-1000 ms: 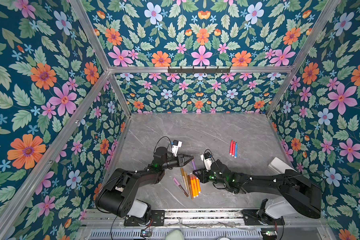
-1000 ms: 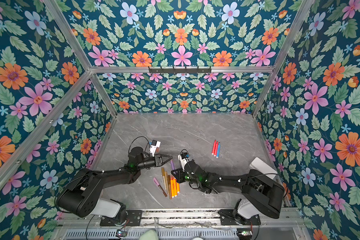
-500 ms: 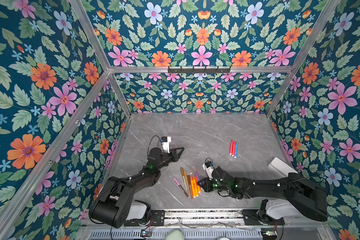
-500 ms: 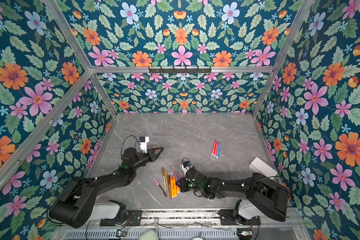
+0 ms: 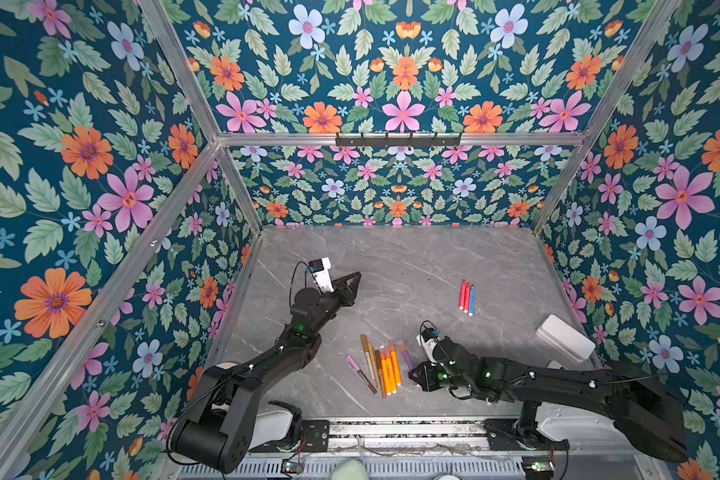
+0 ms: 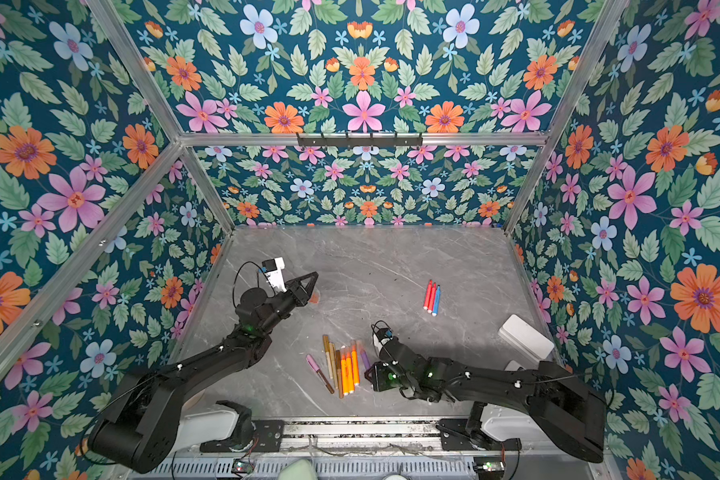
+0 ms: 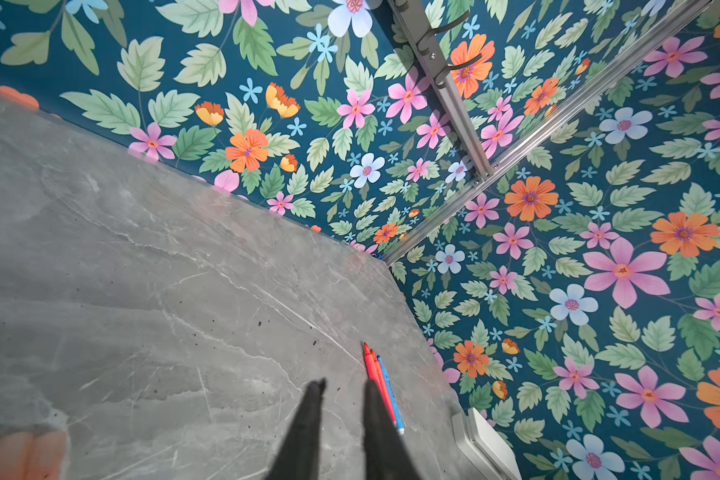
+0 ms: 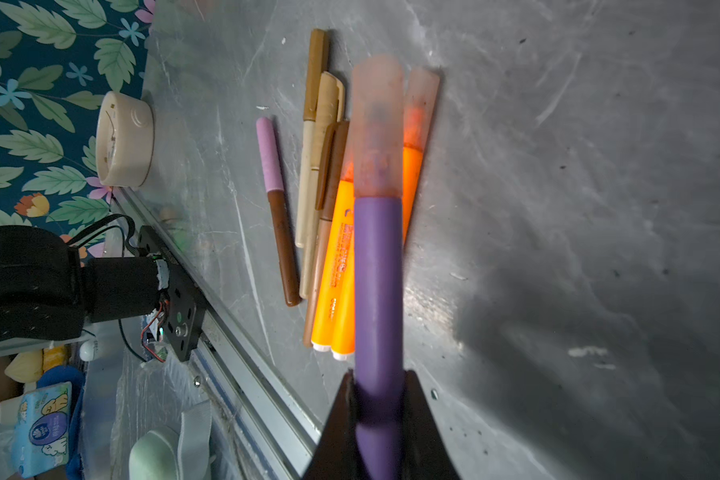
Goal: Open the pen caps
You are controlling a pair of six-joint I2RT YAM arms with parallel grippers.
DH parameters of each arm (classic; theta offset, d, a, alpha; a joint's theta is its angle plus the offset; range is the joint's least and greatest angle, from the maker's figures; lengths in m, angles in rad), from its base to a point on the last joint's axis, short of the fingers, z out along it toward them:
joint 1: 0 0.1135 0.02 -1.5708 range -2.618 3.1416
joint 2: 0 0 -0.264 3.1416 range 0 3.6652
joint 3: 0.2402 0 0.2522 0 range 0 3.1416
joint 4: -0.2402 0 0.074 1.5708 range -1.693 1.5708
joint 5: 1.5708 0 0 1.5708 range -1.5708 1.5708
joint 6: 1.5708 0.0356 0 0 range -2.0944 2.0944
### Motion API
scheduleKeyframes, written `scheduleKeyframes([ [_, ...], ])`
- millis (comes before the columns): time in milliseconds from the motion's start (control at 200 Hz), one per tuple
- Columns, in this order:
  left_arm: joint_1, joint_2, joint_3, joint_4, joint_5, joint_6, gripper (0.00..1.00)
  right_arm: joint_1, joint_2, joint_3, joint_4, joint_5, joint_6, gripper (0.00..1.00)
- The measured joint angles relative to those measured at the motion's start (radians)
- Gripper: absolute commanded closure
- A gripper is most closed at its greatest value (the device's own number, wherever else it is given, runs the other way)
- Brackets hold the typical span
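Pinching the purple pen (image 8: 377, 270) by its barrel, the right end effector (image 8: 377, 386) is seen low over the table (image 5: 412, 257) near its front edge, just beside a row of pens (image 5: 385, 365). A translucent pinkish cap (image 8: 377, 124) is seated on the held pen's free end. The left end effector (image 7: 344, 386) is held slightly spread and empty toward the left edge. A blurred orange cap (image 6: 314, 297) is seen just beside its tip.

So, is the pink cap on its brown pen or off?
On: the pink cap covers one end of the brown pen, with no gap.
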Motion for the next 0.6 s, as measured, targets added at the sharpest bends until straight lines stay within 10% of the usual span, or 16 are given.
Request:
scheduleKeyframes([
  [260, -0.116, 0.129, 0.056, -0.034, 0.164, -0.024, 0.23, -0.106, -0.199, 0.029, -0.179, 0.035, -0.082, 1.0],
  [600, -0.267, 0.341, 0.123, 0.119, 0.296, -0.138, 0.35, -0.18, -0.262, 0.117, -0.299, 0.034, -0.18, 1.0],
])
